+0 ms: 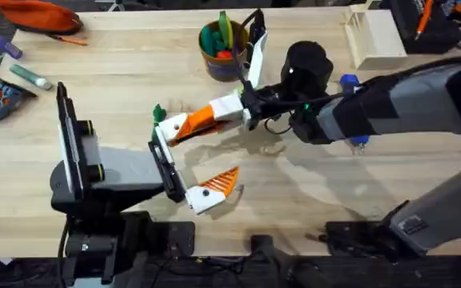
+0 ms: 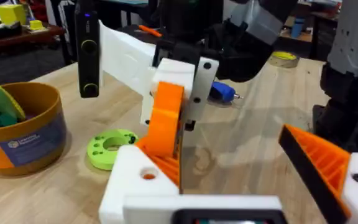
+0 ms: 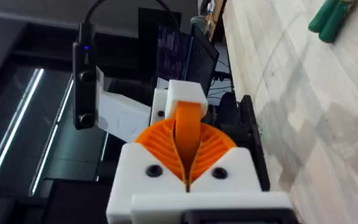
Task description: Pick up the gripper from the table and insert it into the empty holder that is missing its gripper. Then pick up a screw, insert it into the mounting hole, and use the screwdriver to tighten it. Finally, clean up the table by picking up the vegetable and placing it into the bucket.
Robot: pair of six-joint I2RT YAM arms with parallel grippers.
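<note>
Two sets of fingers met over the middle of the surface, and the step in hand was judged to be the first one: seating the gripper piece (image 2: pixel 166 118) in the holder (image 2: pixel 137 182). The right fingers (image 3: pixel 160 142) were clamped together on the orange gripper piece, which stood out beyond their tips and pressed against the white holder on the left arm. The left fingers (image 2: pixel 328 163) were spread wide apart and held nothing; one carried its own orange ribbed tip, and the other was the bare white holder receiving the piece. Orange showed through the holder's mounting hole in the left wrist view, so the piece seemed at least partly home, though how fully it sat could not be told. The next move probably called for a firm, straight push along the holder until the holes lined up, and then a gentle release so the piece was not dragged back out. After that, a screw would be needed. The blue screwdriver (image 1: pixel 349 81) lay behind the right fingers, partly under that arm. The bucket (image 1: pixel 222 58) stood beyond both sets of fingers, and the vegetable (image 3: pixel 328 18) lay on the surface off to one side, not yet cleared away.
</note>
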